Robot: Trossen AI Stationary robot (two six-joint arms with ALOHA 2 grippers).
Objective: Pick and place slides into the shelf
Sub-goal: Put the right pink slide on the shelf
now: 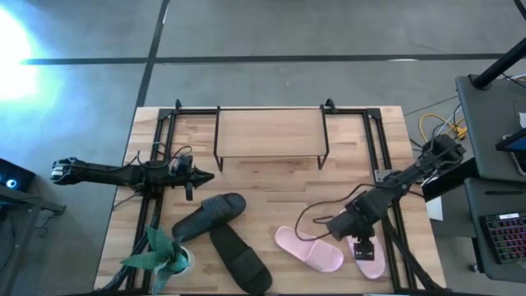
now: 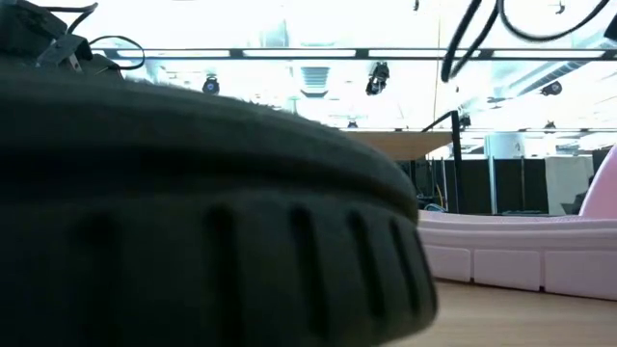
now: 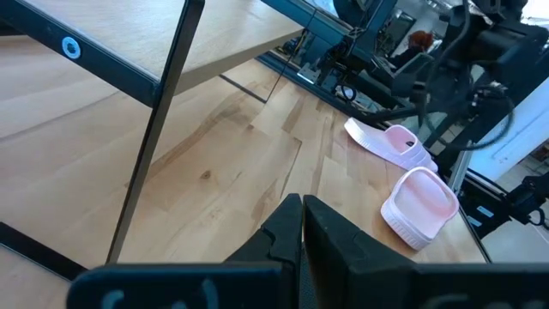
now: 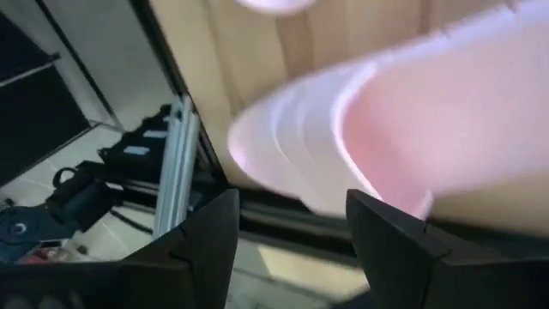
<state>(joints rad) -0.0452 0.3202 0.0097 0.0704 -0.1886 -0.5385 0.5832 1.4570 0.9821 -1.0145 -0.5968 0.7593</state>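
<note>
The right gripper (image 1: 362, 243) reaches down with fingers spread over one pink slide (image 1: 369, 256), its mate (image 1: 308, 248) beside it. The left gripper (image 1: 203, 176), pressed together, points at the shelf (image 1: 268, 133) ahead; the high view shows the dark slides (image 1: 209, 215) near it.

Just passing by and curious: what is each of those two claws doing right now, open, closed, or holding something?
Left gripper: shut, holding nothing, beside the shelf.
Right gripper: open, over a pink slide, not gripping it yet.
</note>
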